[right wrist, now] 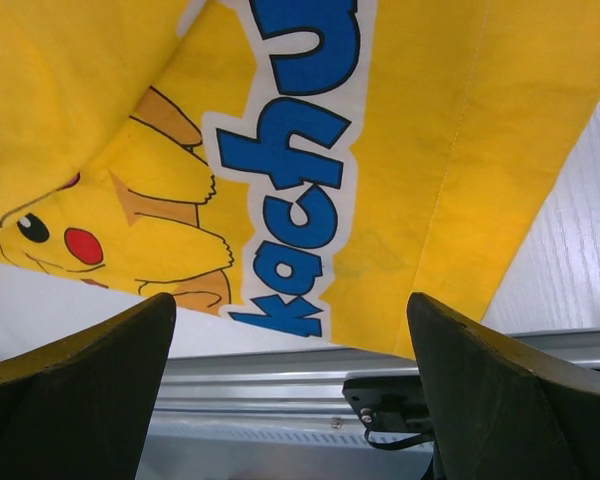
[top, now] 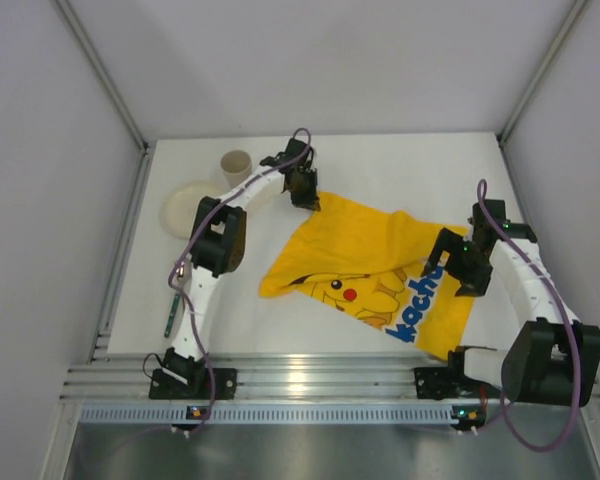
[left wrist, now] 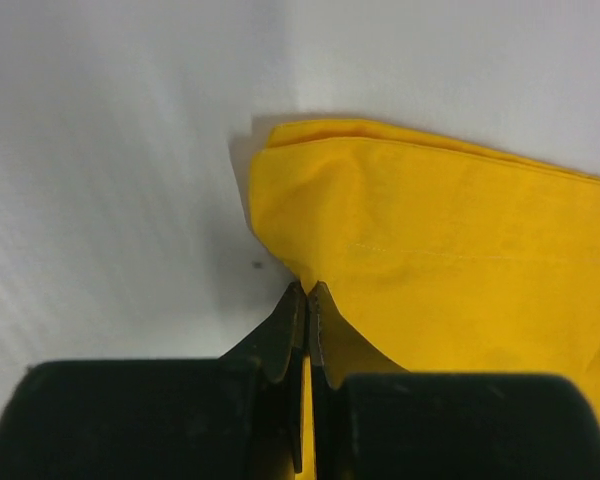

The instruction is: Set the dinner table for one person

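We see the dinner table point(top: 380, 165), a wide matte-white top, filling the middle of the overhead view, with its slotted aluminium rail point(top: 300, 378) along the near edge by the arm bases. A yellow cloth mat point(top: 365, 265) printed with a cartoon figure and blue letters lies rumpled across the table's centre and right. Our left gripper point(left wrist: 307, 292) is pinched tight on the mat's far-left corner, with yellow fabric caught between its closed jaws. Our right gripper point(right wrist: 290, 300) stands wide apart over the mat's right part, by the blue lettering, with nothing between its jaws; we cannot tell whether it touches the cloth. On the table's far left, a pale cup point(top: 236, 165) stands just beyond a pale plate point(top: 187, 210). A thin green-handled utensil point(top: 169, 312) lies near the left edge.
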